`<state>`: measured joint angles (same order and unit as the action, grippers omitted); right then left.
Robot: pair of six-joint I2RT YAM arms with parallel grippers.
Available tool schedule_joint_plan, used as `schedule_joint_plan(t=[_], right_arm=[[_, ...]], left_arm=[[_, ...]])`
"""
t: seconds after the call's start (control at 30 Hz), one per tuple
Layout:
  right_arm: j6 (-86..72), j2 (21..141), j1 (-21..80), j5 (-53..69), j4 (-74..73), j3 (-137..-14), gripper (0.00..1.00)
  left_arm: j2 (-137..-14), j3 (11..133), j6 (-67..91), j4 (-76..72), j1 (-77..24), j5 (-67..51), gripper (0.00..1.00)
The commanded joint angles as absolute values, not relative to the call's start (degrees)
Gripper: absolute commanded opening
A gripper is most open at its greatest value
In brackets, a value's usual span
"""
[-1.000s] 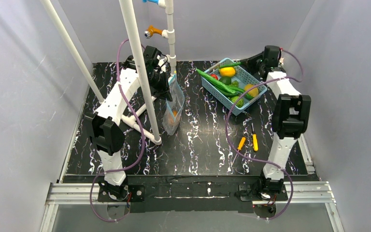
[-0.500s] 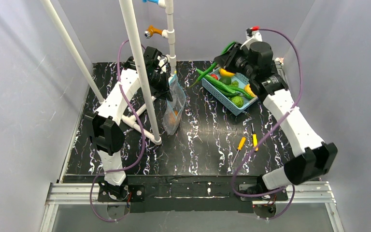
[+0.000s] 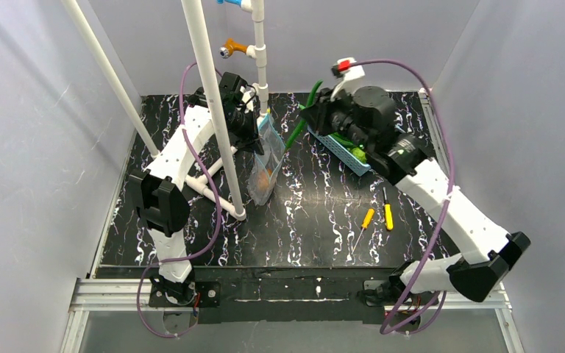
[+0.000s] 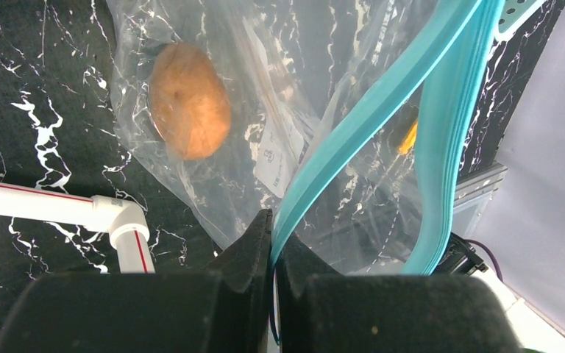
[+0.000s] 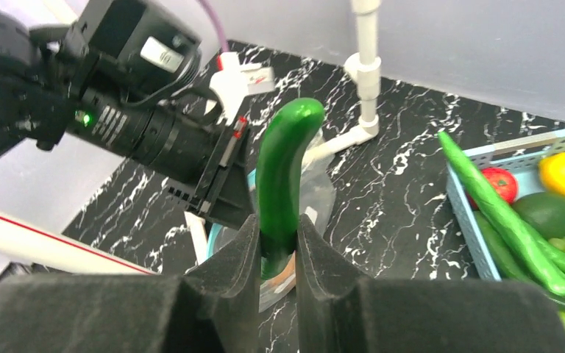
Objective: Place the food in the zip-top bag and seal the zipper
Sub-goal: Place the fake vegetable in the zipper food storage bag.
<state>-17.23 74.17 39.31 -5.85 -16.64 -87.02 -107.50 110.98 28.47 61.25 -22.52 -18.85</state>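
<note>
carrying a long green pod [image 3: 295, 131], the right gripper [image 3: 315, 110] hangs just right of the zip-top bag [image 3: 263, 173] in the top view. the pod's long axis slants, its lower tip toward the bag's mouth, which the left gripper [image 3: 254, 136] holds up. a second ago this arm sat folded by the basket [image 3: 353, 156] at far right; it has swung left with the pod.

left wrist: jaws pinched tight on the zipper [image 4: 353, 132], a brown-orange fruit [image 4: 190, 101] inside the bag.

right wrist: fingers [image 5: 228, 279] narrowly parted, clamping the pod, the bag showing behind it.
</note>
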Motion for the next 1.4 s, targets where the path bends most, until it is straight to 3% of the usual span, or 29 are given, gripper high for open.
schedule_joint_plan(t=[0.0,0.2,0.43,0.73,0.87,0.97,1.2,1.37], right_arm=[[-12.4,78.2,43.6,-9.0,-15.7,-89.3,0.01],[-12.0,82.8,46.3,-9.4,-15.3,-90.4,0.01],[-18.5,89.0,46.5,-3.5,-25.2,-94.4,0.01],[-24.6,98.1,46.4,4.4,-37.8,-103.6,0.1],[-25.0,101.7,46.1,5.3,-41.2,-107.4,0.23],[-24.0,103.5,45.1,7.1,-45.4,-111.7,0.39],[-25.8,99.3,44.2,9.5,-43.4,-109.2,0.61],[-25.5,99.9,43.6,7.5,-44.3,-110.5,0.6]], left_arm=[[-104.5,110.1,28.8,61.1,-22.7,-20.0,0.0],[-103.9,110.3,29.1,61.2,-22.7,-20.6,0.0],[-102.8,111.2,31.0,59.2,-22.7,-22.7,0.0],[-99.9,109.0,33.5,55.9,-22.7,-25.4,0.0],[-99.5,108.1,33.6,55.6,-22.7,-25.8,0.0],[-99.5,106.9,33.5,55.7,-22.7,-26.2,0.0],[-98.5,105.1,33.7,54.2,-22.7,-26.4,0.0],[-98.0,104.7,33.7,54.1,-22.7,-26.4,0.0]])
